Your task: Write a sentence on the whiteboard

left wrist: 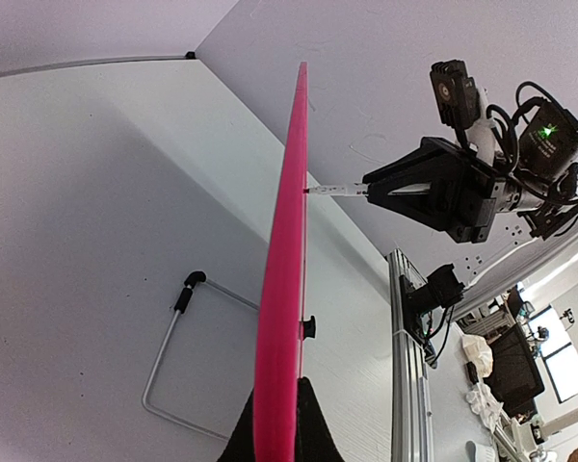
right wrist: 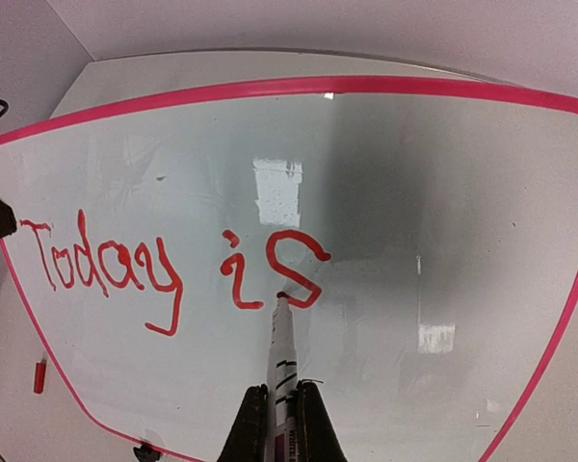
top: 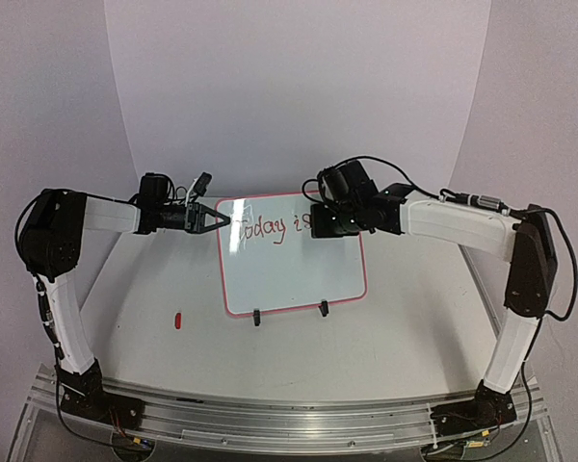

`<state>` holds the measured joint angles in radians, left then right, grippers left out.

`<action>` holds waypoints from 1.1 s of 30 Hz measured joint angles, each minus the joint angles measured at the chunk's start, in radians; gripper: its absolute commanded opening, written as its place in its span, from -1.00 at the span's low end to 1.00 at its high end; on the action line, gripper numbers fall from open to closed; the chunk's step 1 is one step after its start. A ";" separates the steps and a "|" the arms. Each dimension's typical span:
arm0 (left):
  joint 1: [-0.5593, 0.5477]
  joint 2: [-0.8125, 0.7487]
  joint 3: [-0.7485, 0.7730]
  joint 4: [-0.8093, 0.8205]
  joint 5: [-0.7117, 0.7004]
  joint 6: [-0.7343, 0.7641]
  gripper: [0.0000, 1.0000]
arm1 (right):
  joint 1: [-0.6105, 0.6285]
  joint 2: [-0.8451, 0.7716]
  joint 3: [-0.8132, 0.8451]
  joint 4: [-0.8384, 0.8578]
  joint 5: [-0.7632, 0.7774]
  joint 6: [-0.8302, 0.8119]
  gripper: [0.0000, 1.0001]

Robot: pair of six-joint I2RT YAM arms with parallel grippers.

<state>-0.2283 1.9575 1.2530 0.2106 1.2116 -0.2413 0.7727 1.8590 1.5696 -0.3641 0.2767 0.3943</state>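
Note:
The whiteboard [top: 289, 274] stands tilted on two black clip feet, with a pink-red frame. Red lettering [top: 270, 229] on its top line reads "Today is"; no other words show. My left gripper [top: 222, 220] is shut on the board's upper left edge; in the left wrist view the board [left wrist: 284, 269] is edge-on between my fingers [left wrist: 313, 433]. My right gripper [top: 318, 223] is shut on a white marker [right wrist: 282, 346]. The marker's red tip touches the lower end of the "s" in the lettering [right wrist: 173, 269] on the board [right wrist: 414, 192].
A small red marker cap [top: 177, 320] lies on the table left of the board, also in the right wrist view [right wrist: 39, 375]. A bent wire stand [left wrist: 173, 356] sits behind the board. An aluminium rail [top: 270, 414] runs along the near edge.

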 measured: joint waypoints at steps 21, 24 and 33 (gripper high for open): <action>0.000 0.000 0.000 0.008 0.005 0.001 -1.00 | -0.009 -0.188 -0.152 0.129 -0.257 -0.001 -1.00; 0.000 0.000 0.000 0.009 0.005 0.000 -1.00 | 0.002 -0.180 -0.151 0.137 -0.283 -0.011 -1.00; -0.001 0.000 0.000 0.010 0.005 -0.001 -1.00 | 0.149 0.004 -0.054 0.141 -0.237 -0.093 -1.00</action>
<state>-0.2291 1.9575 1.2530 0.2205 1.2167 -0.2425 0.9221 1.8626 1.5153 -0.2235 0.0398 0.3012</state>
